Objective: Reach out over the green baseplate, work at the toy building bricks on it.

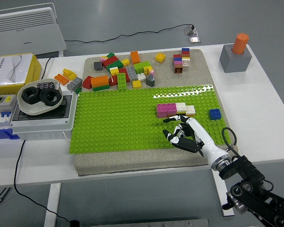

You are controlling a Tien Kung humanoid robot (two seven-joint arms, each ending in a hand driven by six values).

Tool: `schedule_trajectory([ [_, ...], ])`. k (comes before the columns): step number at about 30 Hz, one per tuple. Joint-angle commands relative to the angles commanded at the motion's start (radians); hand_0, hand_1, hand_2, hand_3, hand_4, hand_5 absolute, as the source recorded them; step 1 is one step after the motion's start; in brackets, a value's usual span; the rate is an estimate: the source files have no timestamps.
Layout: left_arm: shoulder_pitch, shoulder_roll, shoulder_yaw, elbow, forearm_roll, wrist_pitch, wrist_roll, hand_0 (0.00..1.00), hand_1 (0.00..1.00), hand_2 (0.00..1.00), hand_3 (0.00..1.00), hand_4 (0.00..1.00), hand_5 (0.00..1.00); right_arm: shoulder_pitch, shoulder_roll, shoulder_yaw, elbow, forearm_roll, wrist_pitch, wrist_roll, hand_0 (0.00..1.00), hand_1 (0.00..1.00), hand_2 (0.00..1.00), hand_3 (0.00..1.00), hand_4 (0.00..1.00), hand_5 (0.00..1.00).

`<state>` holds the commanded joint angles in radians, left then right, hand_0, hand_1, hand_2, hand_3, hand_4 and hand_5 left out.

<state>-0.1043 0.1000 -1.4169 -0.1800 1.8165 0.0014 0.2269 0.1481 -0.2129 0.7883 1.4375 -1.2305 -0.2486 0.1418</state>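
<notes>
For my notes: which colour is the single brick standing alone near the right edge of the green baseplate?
Blue. The lone brick shows clearly in the head view.

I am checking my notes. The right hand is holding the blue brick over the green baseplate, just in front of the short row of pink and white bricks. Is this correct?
Not quite. In the head view the right hand holds nothing; its fingers are spread over the green baseplate, in front of the row of pink and white bricks. The blue brick sits alone on the baseplate near its right edge.

White table (270,101) under grey mat (146,161)
</notes>
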Motion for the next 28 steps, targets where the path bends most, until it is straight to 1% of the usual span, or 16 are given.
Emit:
schedule_trajectory([
  [1,0.0,0.0,-0.001,0.0,-0.001,0.001,-0.001,0.717,0.592,0.509,0.563,0.406,0.38,0.0,-0.001,-0.002,0.003,0.023,0.009,-0.006,0.171,0.159,0.267,0.656,0.694,0.366],
  [2,0.0,0.001,-0.001,0.0,-0.001,0.001,-0.001,0.718,0.588,0.508,0.564,0.412,0.382,0.001,-0.003,-0.003,0.005,0.039,0.016,-0.012,0.234,0.209,0.303,0.652,0.7,0.381],
  [7,-0.001,0.004,-0.006,0.0,0.005,0.001,-0.001,0.718,0.588,0.508,0.564,0.412,0.382,0.008,-0.01,-0.016,0.016,0.047,0.044,-0.032,0.234,0.209,0.303,0.652,0.7,0.381],
  [8,0.0,0.004,-0.007,0.0,0.004,0.001,-0.001,0.717,0.588,0.507,0.564,0.417,0.381,0.008,-0.01,-0.016,0.017,0.044,0.046,-0.034,0.252,0.223,0.309,0.64,0.735,0.285],
  [14,0.005,0.005,-0.006,0.0,-0.005,0.003,-0.003,0.717,0.588,0.506,0.564,0.424,0.383,0.011,-0.011,-0.017,0.021,0.033,0.046,-0.041,0.251,0.225,0.307,0.64,0.724,0.293],
  [16,0.006,0.004,-0.007,0.0,-0.001,0.003,-0.003,0.717,0.588,0.506,0.564,0.424,0.383,0.011,-0.011,-0.014,0.023,0.035,0.035,-0.038,0.251,0.225,0.307,0.64,0.724,0.293],
  [18,0.006,0.002,-0.01,0.0,0.004,0.003,-0.003,0.717,0.588,0.506,0.564,0.424,0.383,0.009,-0.011,-0.006,0.025,0.035,0.013,-0.031,0.251,0.225,0.307,0.64,0.724,0.293],
  [20,0.006,0.0,-0.013,0.0,0.007,0.004,-0.002,0.717,0.586,0.507,0.564,0.434,0.4,0.008,-0.015,0.013,0.031,0.024,-0.022,-0.024,0.239,0.215,0.309,0.645,0.715,0.29],
  [23,0.008,-0.003,-0.013,0.0,0.006,0.005,-0.002,0.717,0.586,0.507,0.564,0.434,0.4,0.008,-0.029,0.066,0.051,-0.032,-0.081,-0.028,0.239,0.215,0.309,0.645,0.715,0.29],
  [25,0.009,-0.004,-0.014,0.0,0.006,0.004,-0.001,0.717,0.586,0.507,0.564,0.434,0.4,0.013,-0.045,0.109,0.074,-0.089,-0.119,-0.056,0.239,0.215,0.309,0.645,0.715,0.29],
  [26,0.009,-0.004,-0.014,0.0,0.006,0.004,-0.001,0.717,0.587,0.511,0.564,0.444,0.409,0.018,-0.056,0.131,0.088,-0.12,-0.131,-0.077,0.221,0.197,0.31,0.658,0.71,0.261],
  [27,0.009,-0.004,-0.014,0.0,0.005,0.004,-0.001,0.717,0.587,0.511,0.564,0.444,0.409,0.024,-0.067,0.153,0.101,-0.159,-0.135,-0.099,0.221,0.197,0.31,0.658,0.71,0.261],
  [28,0.009,-0.004,-0.014,0.0,0.005,0.004,-0.001,0.717,0.587,0.511,0.564,0.444,0.409,0.035,-0.082,0.174,0.115,-0.201,-0.117,-0.126,0.221,0.197,0.31,0.658,0.71,0.261],
])
